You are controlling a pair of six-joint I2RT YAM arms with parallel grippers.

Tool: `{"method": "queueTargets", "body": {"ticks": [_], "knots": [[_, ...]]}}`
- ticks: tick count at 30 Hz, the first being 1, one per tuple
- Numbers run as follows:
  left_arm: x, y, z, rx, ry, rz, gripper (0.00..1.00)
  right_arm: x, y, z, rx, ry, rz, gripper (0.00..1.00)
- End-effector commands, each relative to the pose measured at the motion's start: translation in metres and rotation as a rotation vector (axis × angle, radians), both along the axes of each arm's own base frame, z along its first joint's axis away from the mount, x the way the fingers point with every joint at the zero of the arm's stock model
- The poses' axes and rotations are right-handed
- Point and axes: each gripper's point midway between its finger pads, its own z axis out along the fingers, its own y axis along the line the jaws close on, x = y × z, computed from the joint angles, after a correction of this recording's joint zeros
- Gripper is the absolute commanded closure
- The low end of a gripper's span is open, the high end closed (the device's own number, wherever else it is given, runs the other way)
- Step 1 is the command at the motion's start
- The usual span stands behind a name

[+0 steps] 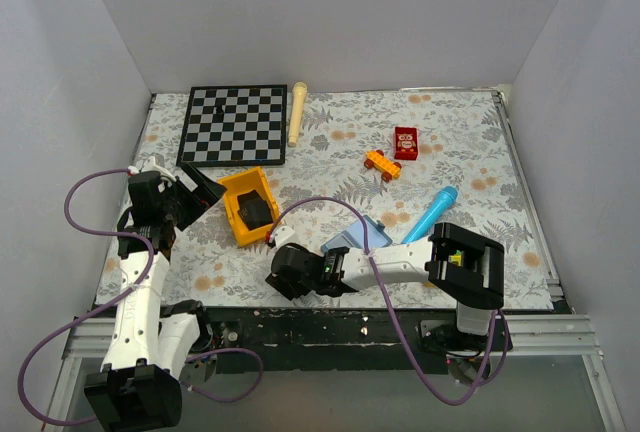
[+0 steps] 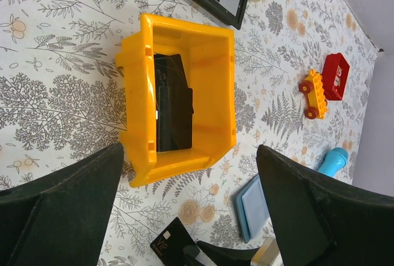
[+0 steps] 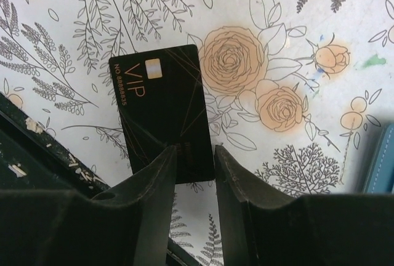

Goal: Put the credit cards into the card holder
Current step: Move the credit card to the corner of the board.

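Right claw (image 3: 195,155) narrowly apart over VIP credit card (image 3: 161,106); left claw (image 2: 189,152) wide apart facing yellow bin (image 2: 138,93) walling second card (image 2: 173,106).

- One yellow bin (image 2: 138,93).
- Two credit cards (image 3: 163,112) (image 2: 174,109) for certain: one on the surface (image 1: 460,122), one in the yellow bin. The dark pile there may hide another.
- One card holder (image 2: 252,207).
- One chessboard (image 1: 234,124).
- One cream stick (image 1: 297,112).
- One red box (image 1: 406,142), one orange toy car (image 1: 382,163), one blue tube (image 1: 432,214).
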Motion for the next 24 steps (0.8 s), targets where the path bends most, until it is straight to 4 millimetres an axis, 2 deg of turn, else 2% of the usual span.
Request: {"method": "queueTargets", "body": {"ticks": [1,6,11,14,24], "knots": [[0.001,-0.002,0.003,-0.008,-0.019,-0.015,0.1,-0.013,-0.049,-0.024,-0.21,0.036,-0.003,0.58],[0.0,-0.003,0.008,-0.013,-0.028,-0.016,0.1,0.006,-0.007,0.018,-0.129,-0.051,0.017,0.47],[0.0,-0.002,0.011,-0.003,-0.033,-0.016,0.1,0.022,0.024,0.035,-0.083,-0.076,0.02,0.44],[-0.001,-0.002,0.012,-0.005,-0.036,-0.015,0.1,0.031,0.036,0.036,-0.061,-0.081,0.016,0.43],[0.0,-0.004,0.01,-0.012,-0.032,-0.024,0.11,0.057,0.048,0.028,-0.023,-0.078,-0.064,0.48]]}}
